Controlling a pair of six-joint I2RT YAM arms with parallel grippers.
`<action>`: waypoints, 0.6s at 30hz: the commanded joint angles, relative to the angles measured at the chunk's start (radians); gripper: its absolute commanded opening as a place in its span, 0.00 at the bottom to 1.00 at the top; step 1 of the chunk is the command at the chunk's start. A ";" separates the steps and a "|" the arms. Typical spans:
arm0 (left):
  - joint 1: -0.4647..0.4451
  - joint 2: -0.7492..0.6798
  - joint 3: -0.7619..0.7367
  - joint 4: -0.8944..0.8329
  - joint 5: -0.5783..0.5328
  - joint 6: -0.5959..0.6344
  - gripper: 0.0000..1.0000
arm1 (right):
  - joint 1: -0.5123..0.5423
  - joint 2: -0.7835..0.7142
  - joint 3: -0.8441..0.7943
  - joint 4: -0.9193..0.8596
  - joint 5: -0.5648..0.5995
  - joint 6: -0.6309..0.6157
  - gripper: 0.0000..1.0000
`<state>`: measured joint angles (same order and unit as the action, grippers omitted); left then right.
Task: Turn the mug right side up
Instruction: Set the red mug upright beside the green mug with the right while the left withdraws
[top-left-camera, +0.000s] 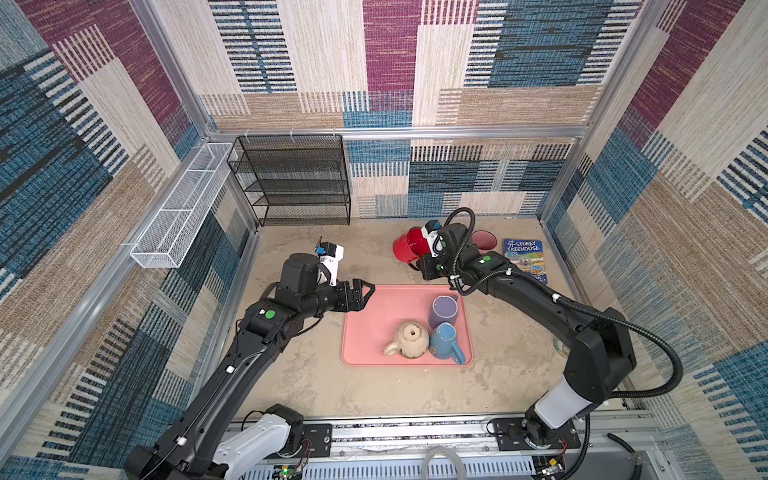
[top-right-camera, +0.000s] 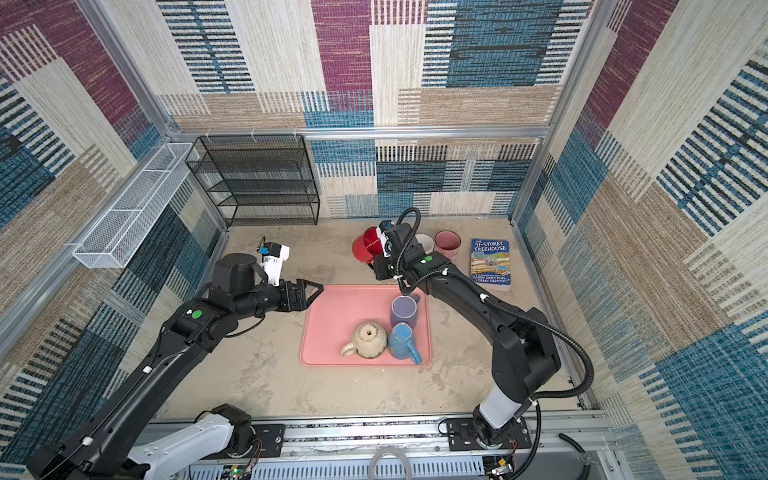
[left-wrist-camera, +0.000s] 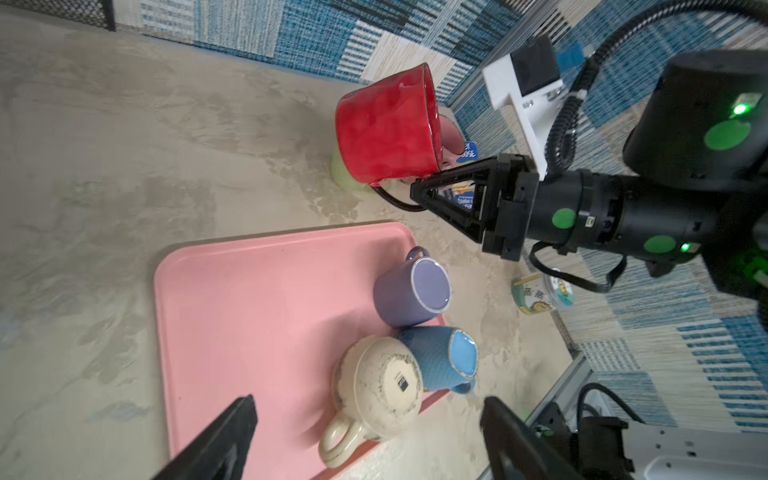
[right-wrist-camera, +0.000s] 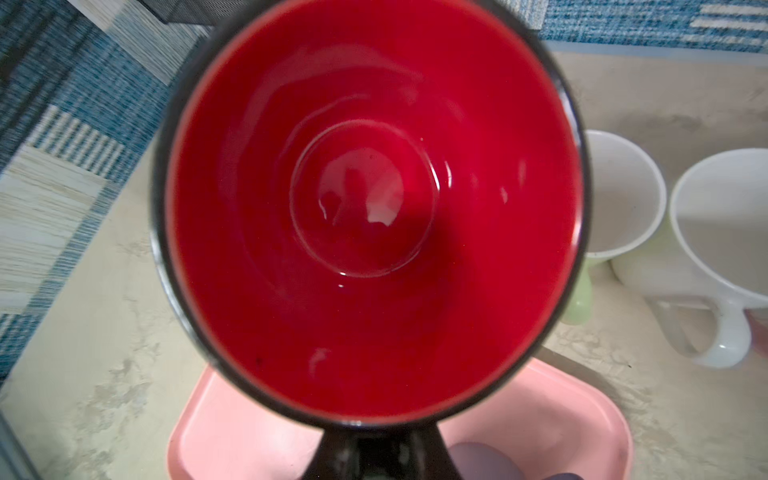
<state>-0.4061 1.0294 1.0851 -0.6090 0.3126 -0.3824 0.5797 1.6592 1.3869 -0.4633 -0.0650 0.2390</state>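
A red mug (top-left-camera: 404, 249) (top-right-camera: 365, 249) hangs in the air behind the pink tray (top-left-camera: 365, 332) (top-right-camera: 328, 332), tipped on its side. Its mouth faces the right wrist camera, and its red inside (right-wrist-camera: 374, 199) fills that view. My right gripper (left-wrist-camera: 415, 193) (right-wrist-camera: 376, 430) is shut on it at the handle side of the rim. My left gripper (top-left-camera: 370, 291) (top-right-camera: 318, 289) (left-wrist-camera: 370, 409) is open and empty over the tray's far left corner. A beige mug (top-left-camera: 411, 338) (left-wrist-camera: 382, 386) sits on the tray with its labelled base up.
A purple mug (top-left-camera: 444, 309) and a blue mug (top-left-camera: 444, 340) stand beside the beige one. Behind the right arm are a white-lined mug (top-right-camera: 424, 243), a pink cup (top-right-camera: 448, 243) and a book (top-left-camera: 525, 259). A black wire shelf (top-left-camera: 295, 178) and a white basket (top-left-camera: 183, 208) line the back left.
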 joint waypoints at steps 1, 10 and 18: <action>0.001 -0.005 0.023 -0.161 -0.089 0.101 0.89 | 0.014 0.050 0.056 -0.007 0.077 -0.043 0.00; 0.001 -0.006 -0.021 -0.228 -0.157 0.150 0.89 | 0.020 0.220 0.206 -0.093 0.156 -0.076 0.00; 0.001 -0.008 -0.045 -0.223 -0.161 0.160 0.89 | 0.020 0.344 0.328 -0.160 0.193 -0.092 0.00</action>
<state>-0.4061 1.0241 1.0439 -0.8257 0.1608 -0.2550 0.5980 1.9835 1.6875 -0.6350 0.0959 0.1589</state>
